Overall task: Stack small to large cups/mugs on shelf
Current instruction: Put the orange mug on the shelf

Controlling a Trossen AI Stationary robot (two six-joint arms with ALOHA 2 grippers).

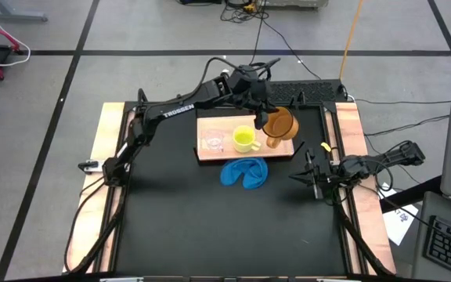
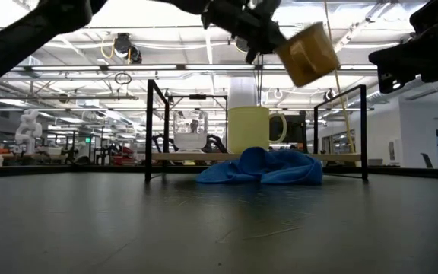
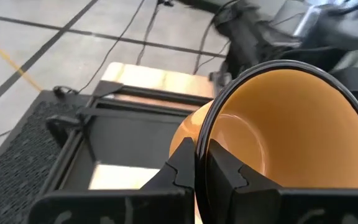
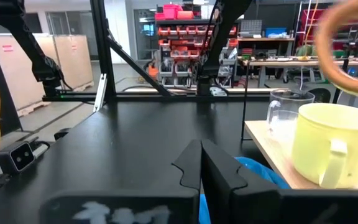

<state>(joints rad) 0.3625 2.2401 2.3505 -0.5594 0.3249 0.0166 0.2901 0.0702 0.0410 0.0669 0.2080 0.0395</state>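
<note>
Nearest the camera side of the tabletop (image 1: 210, 227) nothing is in play; the right gripper (image 1: 313, 178) waits at the right edge, fingers together, holding nothing. Just beyond centre lies a crumpled blue cloth (image 1: 245, 173), soft and not part of the job, sitting right in front of the shelf (image 1: 210, 157). On the shelf, the small clear glass mug (image 1: 213, 142) stands at the left end and the yellow mug (image 1: 244, 139) upright beside it, handle toward the right. Above the shelf's right end the left gripper (image 1: 266, 119) is clamped on the rim of the orange-brown mug (image 1: 280, 124), one finger inside, one outside, mug lifted and tilted with its mouth angled up. Handling call: both coloured mugs look like glazed ceramic, so rigid, fairly heavy, slick under the pads, and chippable if knocked against each other. A rim pinch is a thin hold on a smooth wall, so it could swing or slip; I'd keep the tilt small and set it down gently. Opposite the handle is the best rim spot for the yellow mug. The clear mug looks like rigid glass, unlikely to flex; a soft rim grip should do. Nesting needs largest at the bottom.
</note>
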